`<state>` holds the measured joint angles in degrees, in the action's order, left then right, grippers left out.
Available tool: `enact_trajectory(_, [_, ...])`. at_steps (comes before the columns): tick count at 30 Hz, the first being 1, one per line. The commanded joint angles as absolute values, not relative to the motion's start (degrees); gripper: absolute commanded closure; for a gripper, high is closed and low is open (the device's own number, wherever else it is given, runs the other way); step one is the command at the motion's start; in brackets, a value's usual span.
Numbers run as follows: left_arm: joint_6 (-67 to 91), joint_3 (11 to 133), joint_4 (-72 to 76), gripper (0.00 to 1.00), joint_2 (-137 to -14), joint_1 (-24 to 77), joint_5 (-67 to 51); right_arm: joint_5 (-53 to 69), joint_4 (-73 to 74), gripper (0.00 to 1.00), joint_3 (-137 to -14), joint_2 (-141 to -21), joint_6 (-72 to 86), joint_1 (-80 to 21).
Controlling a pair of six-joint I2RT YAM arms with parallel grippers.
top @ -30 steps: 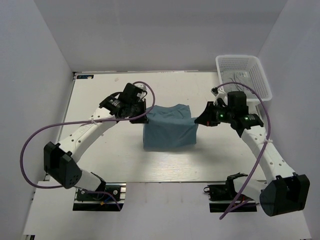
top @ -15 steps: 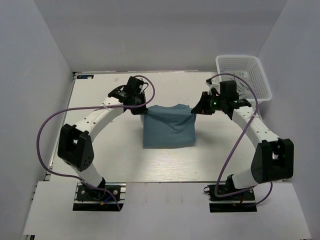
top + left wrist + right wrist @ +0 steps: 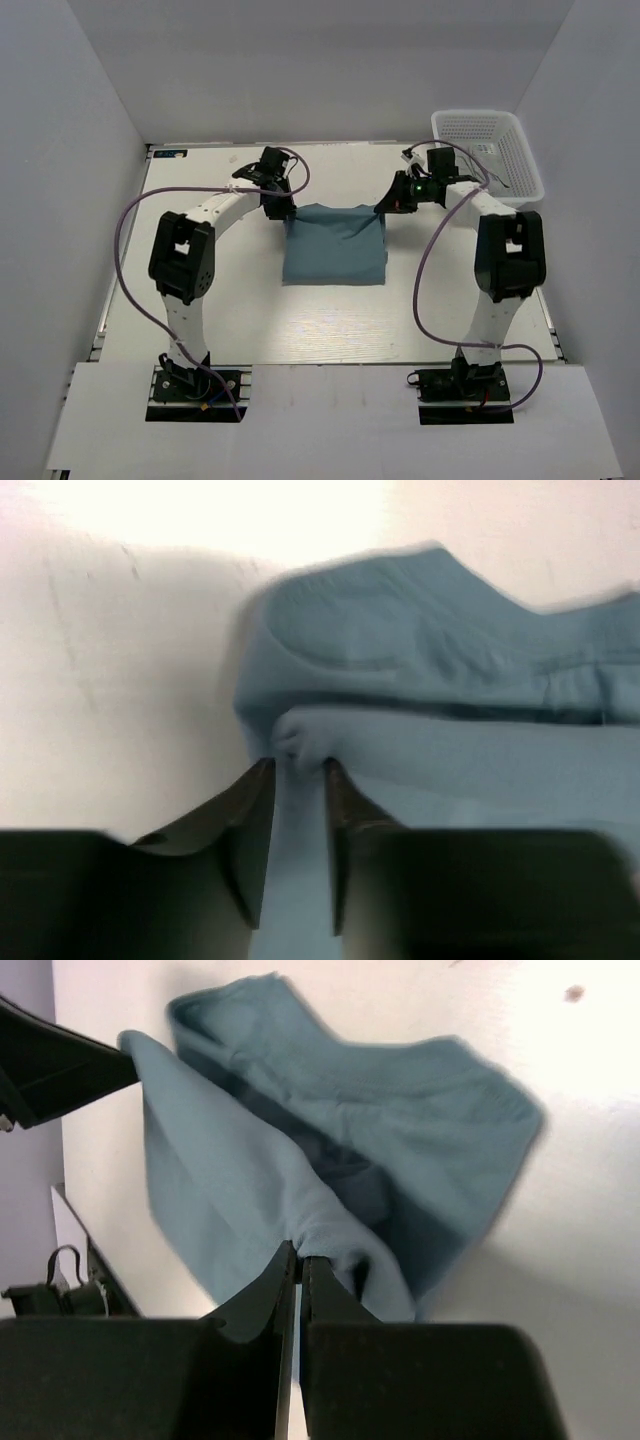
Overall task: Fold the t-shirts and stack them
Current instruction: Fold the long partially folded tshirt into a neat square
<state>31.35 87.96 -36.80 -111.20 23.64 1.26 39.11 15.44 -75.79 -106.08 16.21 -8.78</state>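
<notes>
Dusty teal-blue cloth t-shirt (image 3: 333,250) lies folded to a rough rectangle in the middle of the pale worktop (image 3: 220,300), between the two arms. The left pincer (image 3: 283,212) sits at its far-left corner and the right pincer (image 3: 383,208) at its far-right corner. White plastic mesh basket (image 3: 520,165) is at the far right, well apart from it.

Handling, my read: light, limp, no stiffness. Layers will slide over each other and wrinkle. Take it at the corners or along a folded edge, both sides at once, pinching every layer. A single-point lift would likely let it sag and unfold.

Views: the top camera gives the outline and both corners, but not the jaws. Right wrist shows jaws closed tight on a bunched fold of the t-shirt, with stacked layers gaping beyond. Left wrist shows jaws a narrow gap apart, cloth in the gap and a pucker at the tips. Can't tell whether they pinch it.
</notes>
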Motion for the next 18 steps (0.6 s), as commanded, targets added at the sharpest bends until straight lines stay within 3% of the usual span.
enact_trajectory(1, [30.2, 92.4, -34.5, 0.57, -114.1, 21.8, 5.4, 41.2, 12.3, 1.0, -82.8, -112.7, 16.6, -6.7])
enact_trajectory(3, [30.2, 93.7, -32.9, 0.27, -114.9, 20.7, 5.4, 41.6, 11.3, 0.86, -86.6, -117.3, 17.2, -6.2])
enact_trajectory(4, [29.1, 94.6, -32.3, 0.18, -115.4, 20.7, 4.1, 41.5, 10.4, 0.53, -88.6, -118.0, 17.7, -5.6])
enact_trajectory(5, [29.1, 96.4, -32.3, 0.16, -115.4, 20.7, 3.5, 41.9, 10.9, 0.1, -90.6, -119.0, 17.8, -5.7])
enact_trajectory(6, [28.0, 97.1, -32.9, 0.0, -115.4, 20.7, 2.7, 43.0, 10.8, 0.1, -91.3, -118.7, 17.4, -5.6])
enact_trajectory(10, [27.3, 95.7, -33.0, 0.0, -112.6, 21.2, 0.4, 41.0, 8.2, 0.1, -87.4, -112.2, 18.0, -6.2])
enact_trajectory(14, [27.3, 86.6, -29.2, 0.0, -107.5, 21.7, -4.5, 32.8, 7.8, 0.1, -74.7, -101.5, 16.5, -6.4])
enact_trajectory(18, [27.3, 80.4, -27.5, 0.0, -105.3, 22.2, -8.2, 34.5, 4.3, 0.1, -60.2, -91.5, 16.9, -6.4])
